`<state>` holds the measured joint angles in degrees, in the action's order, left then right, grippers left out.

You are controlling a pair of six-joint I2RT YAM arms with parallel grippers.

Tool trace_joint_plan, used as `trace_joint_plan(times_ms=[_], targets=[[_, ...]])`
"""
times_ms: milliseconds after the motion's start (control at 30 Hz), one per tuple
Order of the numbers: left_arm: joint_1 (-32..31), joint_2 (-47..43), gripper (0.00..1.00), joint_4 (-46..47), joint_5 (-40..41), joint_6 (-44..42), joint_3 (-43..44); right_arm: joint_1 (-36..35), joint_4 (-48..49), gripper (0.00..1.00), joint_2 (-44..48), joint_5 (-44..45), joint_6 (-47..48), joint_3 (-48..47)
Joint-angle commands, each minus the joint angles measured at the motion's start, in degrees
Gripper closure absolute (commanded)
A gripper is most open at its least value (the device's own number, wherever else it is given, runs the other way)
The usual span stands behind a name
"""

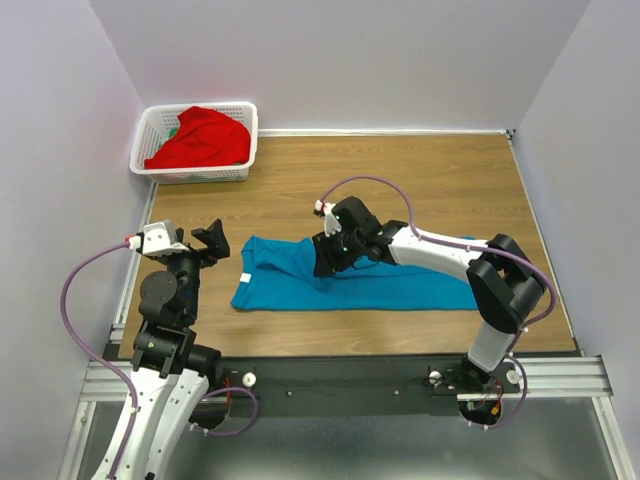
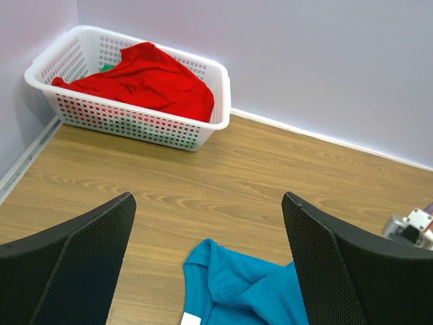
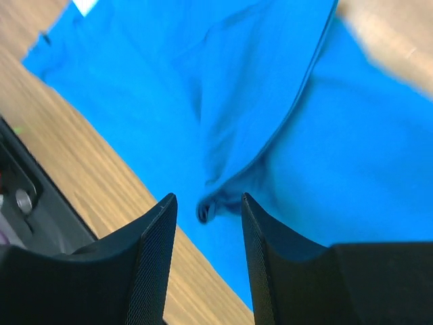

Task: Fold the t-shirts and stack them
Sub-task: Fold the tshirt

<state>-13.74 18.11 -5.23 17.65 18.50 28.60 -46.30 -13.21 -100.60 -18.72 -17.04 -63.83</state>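
A teal-blue t-shirt (image 1: 400, 285) lies on the wooden table, folded into a long strip; its collar end with a white tag also shows in the left wrist view (image 2: 250, 291). My right gripper (image 1: 328, 262) hangs low over the strip's left part. In the right wrist view its jaws (image 3: 208, 200) stand apart over the teal cloth (image 3: 169, 81), and a folded hem corner lies loose between the fingertips. A red t-shirt (image 1: 200, 135) lies bunched in the basket (image 2: 149, 78). My left gripper (image 1: 210, 245) is open and empty (image 2: 208, 198), above bare wood left of the teal shirt.
The white lattice basket (image 1: 200, 175) stands in the far left corner against the walls (image 2: 135, 122). Something green shows under the red cloth in it. Walls close the table at the back and both sides. The black base rail runs along the near edge.
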Motion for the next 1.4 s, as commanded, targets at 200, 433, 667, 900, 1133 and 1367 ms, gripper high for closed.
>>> trace_joint_plan(times_ms=[200, 433, 667, 900, 1133, 1367], targets=[[-0.2, -0.2, 0.04, 1.2, 0.4, -0.3, -0.4, 3.5, 0.1, 0.49, -8.6, 3.3, -1.0, -12.0], [-0.2, -0.2, 0.04, 1.4, 0.3, -0.4, -0.4, 4.2, 0.4, 0.48, -14.7, 2.1, -1.5, -16.5], [-0.2, -0.2, 0.04, 1.4, 0.3, -0.5, -0.5, 4.3, 0.8, 0.49, -17.6, 0.0, -1.7, -16.7], [-0.2, -0.3, 0.04, 1.5, 0.3, -0.5, -0.5, 4.2, 1.3, 0.63, -16.4, -6.8, -1.0, -16.6], [-0.2, -0.2, 0.04, 1.5, 0.0, -0.5, -0.5, 4.0, 1.4, 0.86, -14.9, -10.3, -0.9, -16.4], [-0.2, -0.2, 0.04, 1.5, -0.1, -0.5, -0.4, 1.6, 1.3, 0.93, -13.0, -15.5, -0.6, -15.9]])
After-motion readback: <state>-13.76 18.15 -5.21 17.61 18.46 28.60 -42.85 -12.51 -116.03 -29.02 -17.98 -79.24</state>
